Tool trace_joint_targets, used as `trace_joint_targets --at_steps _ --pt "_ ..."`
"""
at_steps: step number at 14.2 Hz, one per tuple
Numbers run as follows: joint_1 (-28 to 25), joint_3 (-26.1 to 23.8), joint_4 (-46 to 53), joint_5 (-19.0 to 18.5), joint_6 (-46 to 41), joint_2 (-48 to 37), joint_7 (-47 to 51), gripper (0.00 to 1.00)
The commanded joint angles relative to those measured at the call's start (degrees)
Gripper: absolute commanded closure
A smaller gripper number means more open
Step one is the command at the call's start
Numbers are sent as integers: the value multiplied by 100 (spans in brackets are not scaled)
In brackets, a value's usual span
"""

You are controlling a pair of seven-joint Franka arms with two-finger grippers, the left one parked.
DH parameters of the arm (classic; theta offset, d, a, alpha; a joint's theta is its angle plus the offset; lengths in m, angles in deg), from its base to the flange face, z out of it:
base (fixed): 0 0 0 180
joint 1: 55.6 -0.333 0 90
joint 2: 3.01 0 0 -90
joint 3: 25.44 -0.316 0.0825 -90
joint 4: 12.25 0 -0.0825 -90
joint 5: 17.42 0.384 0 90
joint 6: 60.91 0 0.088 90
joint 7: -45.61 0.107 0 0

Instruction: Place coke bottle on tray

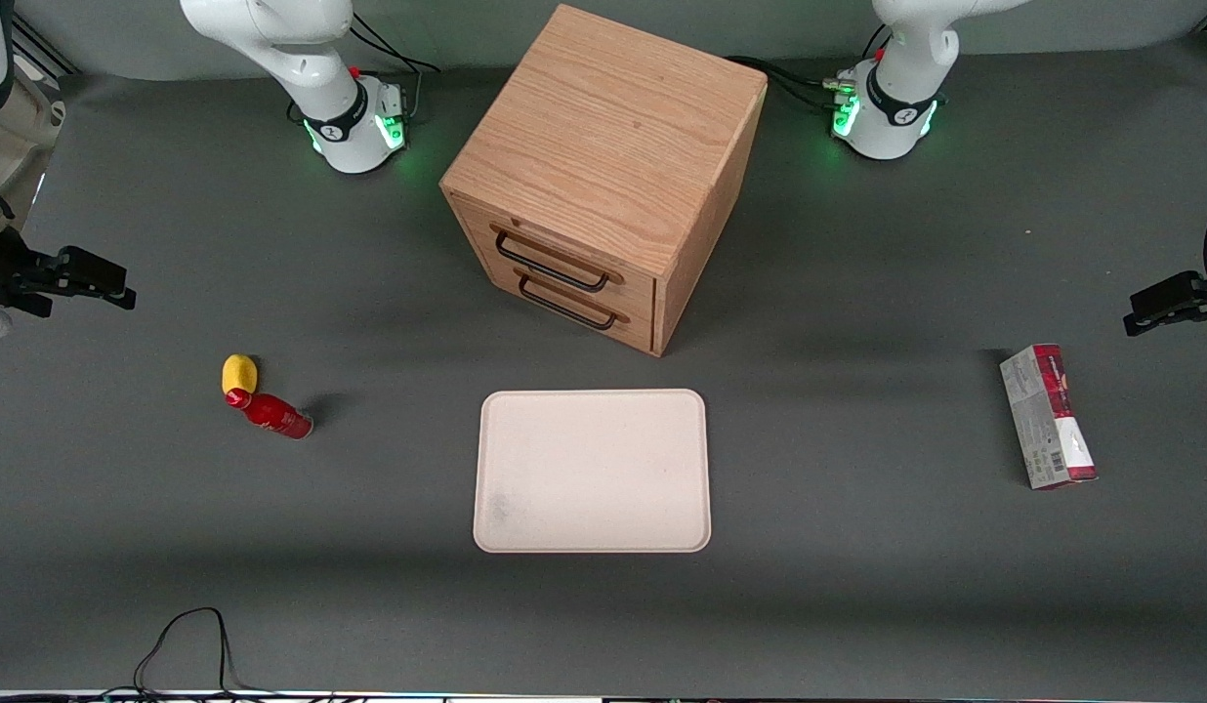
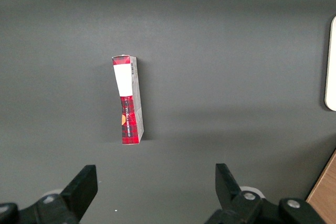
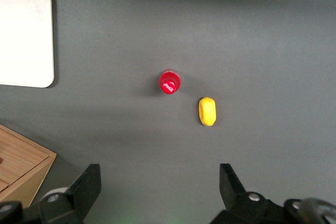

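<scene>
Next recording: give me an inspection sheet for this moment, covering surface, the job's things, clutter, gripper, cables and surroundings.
Surface: dark grey table; no spills seen.
Job's things: small glossy red coke bottle stands upright on the table toward the working arm's end, not on the large flat cream-pink tray; the tray holds nothing.
Clutter: yellow lemon-like lump close beside the bottle, farther from the front camera; red-and-grey carton toward the parked arm's end; wooden two-drawer cabinet, drawers shut, farther from the front camera than the tray.
Gripper: right arm's gripper open, high above the bottle and lump, holding nothing.
Cables: black cable looping at the table's near edge.
Surroundings: pale grey wall behind the table's far edge.
</scene>
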Motion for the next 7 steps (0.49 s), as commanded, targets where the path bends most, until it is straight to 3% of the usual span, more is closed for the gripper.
trace_joint_targets --at_steps 1,7 --pt "124 10 494 91 -104 509 -255 0" --pt "143 28 328 162 54 571 -255 0"
